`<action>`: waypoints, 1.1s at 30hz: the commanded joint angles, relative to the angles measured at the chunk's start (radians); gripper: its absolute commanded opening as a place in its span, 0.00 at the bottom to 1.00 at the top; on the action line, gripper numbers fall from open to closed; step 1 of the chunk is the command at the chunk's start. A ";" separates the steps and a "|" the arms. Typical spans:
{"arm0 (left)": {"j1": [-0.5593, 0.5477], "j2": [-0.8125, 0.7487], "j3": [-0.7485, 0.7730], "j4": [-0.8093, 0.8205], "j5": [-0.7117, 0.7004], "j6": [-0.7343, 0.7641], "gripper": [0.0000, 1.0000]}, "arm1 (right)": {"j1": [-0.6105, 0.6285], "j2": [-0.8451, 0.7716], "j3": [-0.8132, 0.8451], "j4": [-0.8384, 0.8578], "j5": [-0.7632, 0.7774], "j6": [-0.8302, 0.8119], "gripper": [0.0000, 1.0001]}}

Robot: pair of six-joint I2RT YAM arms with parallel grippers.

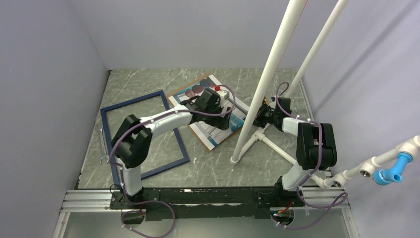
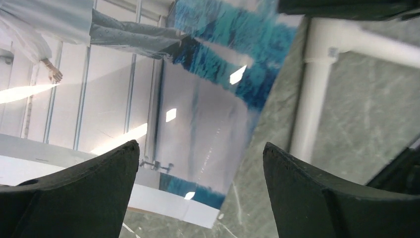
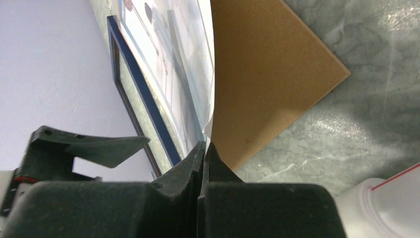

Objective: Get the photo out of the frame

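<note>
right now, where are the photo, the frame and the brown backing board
photo point(image 2: 203, 129) left wrist view, glossy middle of the print
frame point(image 1: 131, 100) top external view, its far navy rail
backing board point(image 3: 267, 84) right wrist view, bare brown face

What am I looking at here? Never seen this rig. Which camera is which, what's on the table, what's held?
Two robot arms are bolted to a marbled table. The wide picture looks down from above and behind them. The other two come from a camera on each wrist, so the dark wedges are that arm's own fingers. On the table lie an empty navy frame, a brown backing board with the photo on it, and a white pipe stand. The left gripper hovers open above the photo. The right gripper is shut, pinching the photo's edge.
</note>
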 commanded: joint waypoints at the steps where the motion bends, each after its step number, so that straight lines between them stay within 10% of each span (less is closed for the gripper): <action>1: -0.038 0.071 0.079 -0.089 -0.145 0.078 0.96 | -0.005 -0.066 0.035 -0.042 -0.023 -0.027 0.00; 21: -0.080 0.167 0.171 -0.207 -0.300 0.019 0.99 | -0.005 -0.177 0.082 -0.234 -0.013 -0.071 0.00; 33: -0.083 0.032 0.031 0.000 -0.047 -0.049 0.99 | -0.005 -0.182 0.124 -0.294 -0.014 -0.094 0.00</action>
